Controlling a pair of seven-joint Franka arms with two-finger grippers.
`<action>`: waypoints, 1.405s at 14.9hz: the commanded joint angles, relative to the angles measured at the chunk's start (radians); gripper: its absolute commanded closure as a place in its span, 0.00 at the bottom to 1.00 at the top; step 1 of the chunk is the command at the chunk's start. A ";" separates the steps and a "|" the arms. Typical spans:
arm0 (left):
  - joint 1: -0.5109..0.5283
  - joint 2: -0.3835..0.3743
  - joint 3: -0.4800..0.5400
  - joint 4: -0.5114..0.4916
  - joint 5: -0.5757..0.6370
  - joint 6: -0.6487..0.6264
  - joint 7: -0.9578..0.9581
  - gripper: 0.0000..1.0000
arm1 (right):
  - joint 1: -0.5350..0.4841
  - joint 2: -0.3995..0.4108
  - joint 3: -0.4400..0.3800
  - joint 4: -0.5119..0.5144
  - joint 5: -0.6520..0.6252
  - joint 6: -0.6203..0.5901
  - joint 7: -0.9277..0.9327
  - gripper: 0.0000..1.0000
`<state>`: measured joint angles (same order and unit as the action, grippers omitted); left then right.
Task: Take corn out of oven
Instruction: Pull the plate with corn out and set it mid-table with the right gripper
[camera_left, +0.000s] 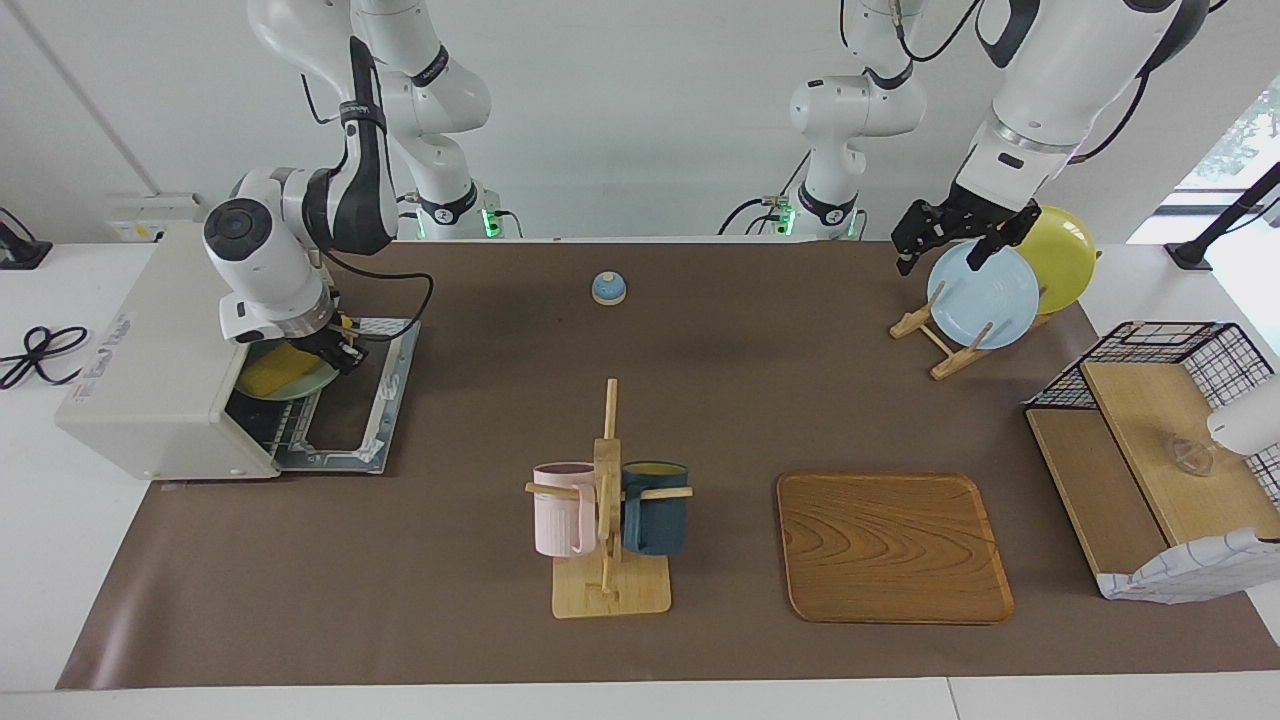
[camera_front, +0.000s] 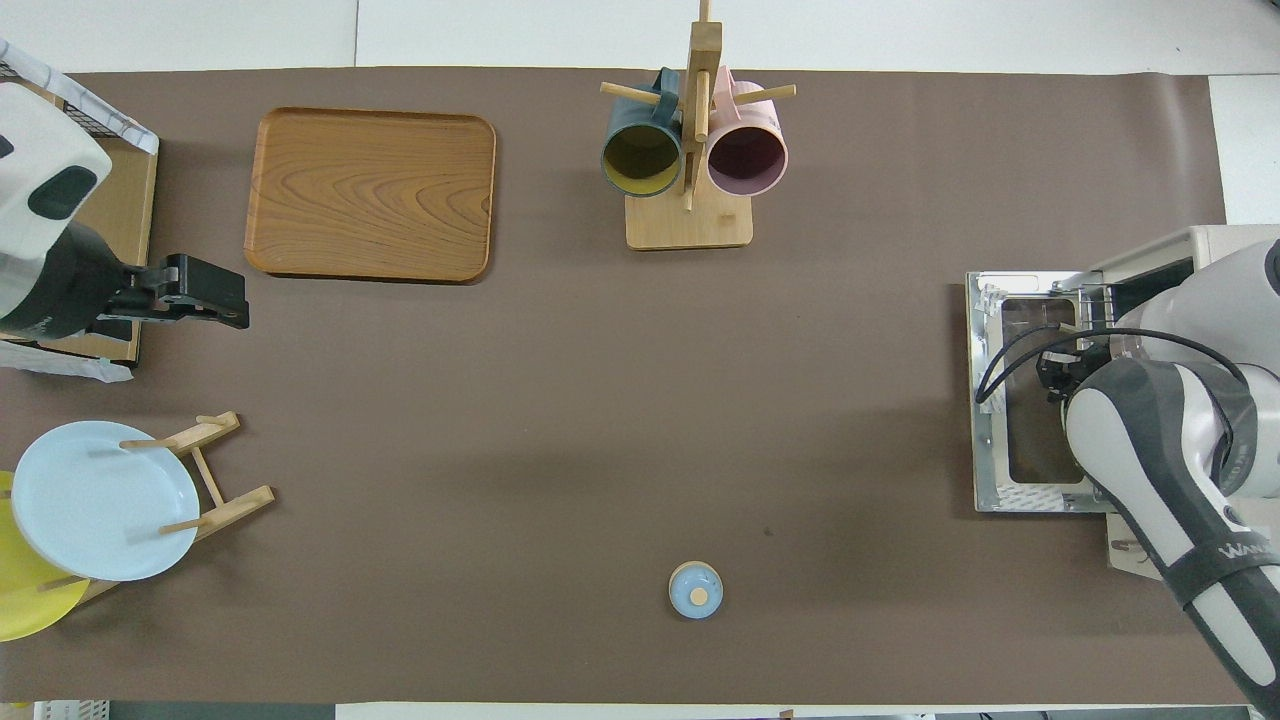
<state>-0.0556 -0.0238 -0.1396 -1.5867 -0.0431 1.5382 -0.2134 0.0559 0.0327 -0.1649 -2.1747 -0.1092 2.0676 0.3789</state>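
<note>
Corn (camera_left: 268, 371) lies on a green plate (camera_left: 300, 385) in the oven (camera_left: 160, 380) mouth, above the lowered door (camera_left: 355, 400). Right gripper (camera_left: 338, 352) is closing on the green plate's rim. Left gripper (camera_left: 950, 240), jaws wide, waits high near the blue plate (camera_left: 985, 297).

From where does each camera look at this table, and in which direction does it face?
Facing view: high across the table, looking at the robots; both arms show except their elbows, the right end effector at the oven mouth, the left end effector near the plate rack.
Overhead view: high above the robots' end, looking forward and steeply down; only forearms and end effectors show.
Shared: oven, mug stand, wooden tray, turned half a turn.
</note>
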 joint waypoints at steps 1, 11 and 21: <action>-0.003 -0.019 0.005 -0.027 -0.023 0.026 0.008 0.00 | -0.004 -0.025 0.008 -0.025 -0.006 0.009 -0.018 1.00; -0.003 -0.016 0.005 -0.029 -0.046 0.036 0.012 0.00 | 0.301 0.289 0.027 0.531 0.088 -0.332 0.210 1.00; -0.003 0.001 0.005 -0.035 -0.052 0.049 0.072 0.00 | 0.560 0.602 0.120 0.846 0.192 -0.299 0.722 1.00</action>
<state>-0.0567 -0.0187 -0.1396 -1.6034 -0.0743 1.5591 -0.1696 0.5535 0.5785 -0.0554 -1.3932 0.0627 1.7514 0.9759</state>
